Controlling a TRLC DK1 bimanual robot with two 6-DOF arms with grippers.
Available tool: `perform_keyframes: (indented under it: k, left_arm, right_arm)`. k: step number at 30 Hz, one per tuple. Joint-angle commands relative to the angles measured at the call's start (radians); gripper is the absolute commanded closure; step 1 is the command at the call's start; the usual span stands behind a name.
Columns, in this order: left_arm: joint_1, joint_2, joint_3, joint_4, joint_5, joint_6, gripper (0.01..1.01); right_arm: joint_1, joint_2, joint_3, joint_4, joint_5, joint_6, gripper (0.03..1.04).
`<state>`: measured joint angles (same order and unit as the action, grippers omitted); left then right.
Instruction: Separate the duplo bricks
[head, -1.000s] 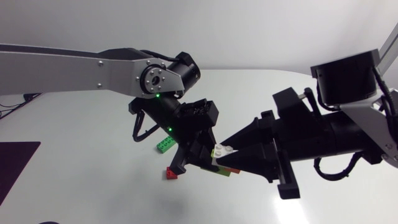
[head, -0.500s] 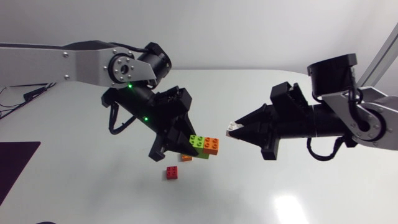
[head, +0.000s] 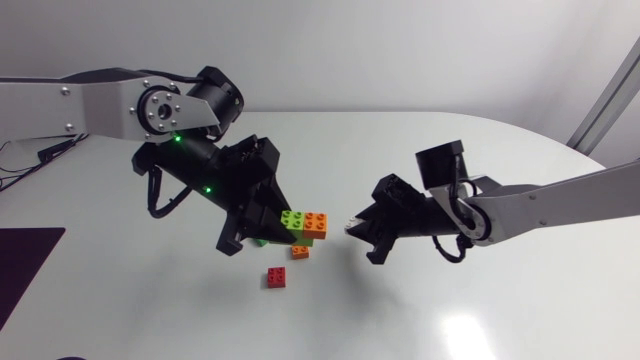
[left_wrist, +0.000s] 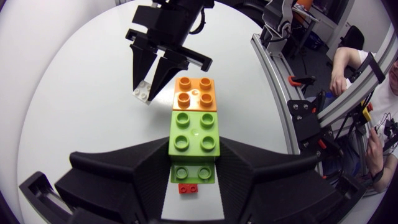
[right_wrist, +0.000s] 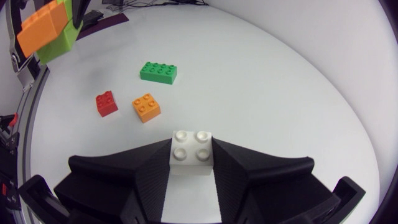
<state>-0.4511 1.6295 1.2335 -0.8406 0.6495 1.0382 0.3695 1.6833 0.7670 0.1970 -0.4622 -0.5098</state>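
My left gripper is shut on a lime green brick that has an orange brick stuck to its far end; this stack hangs above the table. Just to its right, and apart from it, my right gripper is shut on a small white brick. In the left wrist view the right gripper and its white brick show just ahead of the stack.
Three loose bricks lie on the table below the grippers: a dark green long brick, a red brick and an orange brick. The head view shows the red brick and the orange brick under the left gripper.
The white brick has come off the lime and orange stack. The two grippers pulled apart, then the left one drifted left with the stack and the right arm lowered, stretching toward the middle.
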Motion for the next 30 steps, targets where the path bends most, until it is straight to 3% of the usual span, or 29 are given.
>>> perform_keyframes:
  k: [1, 10, 15, 26, 30]
  left_arm:
    - [0.012, -0.025, -0.029, 0.012, 0.002, 0.011, 0.705]
    - [0.006, -0.003, -0.035, 0.048, 0.002, 0.0, 0.705]
    - [-0.004, 0.01, -0.031, 0.061, 0.002, -0.009, 0.705]
    - [-0.038, 0.021, -0.026, 0.083, 0.001, -0.038, 0.705]
    - [-0.044, 0.015, -0.032, 0.084, -0.004, -0.044, 0.705]
  right_arm:
    - [0.026, 0.044, 0.006, 0.042, 0.019, -0.009, 0.89]
    - [0.077, 0.135, -0.011, 0.108, 0.062, -0.021, 0.87]
    - [0.074, 0.138, -0.029, 0.099, 0.06, -0.049, 0.67]
    - [0.072, 0.115, -0.043, 0.039, 0.048, -0.07, 0.5]
    - [0.08, 0.108, -0.046, 0.025, 0.048, -0.073, 0.36]
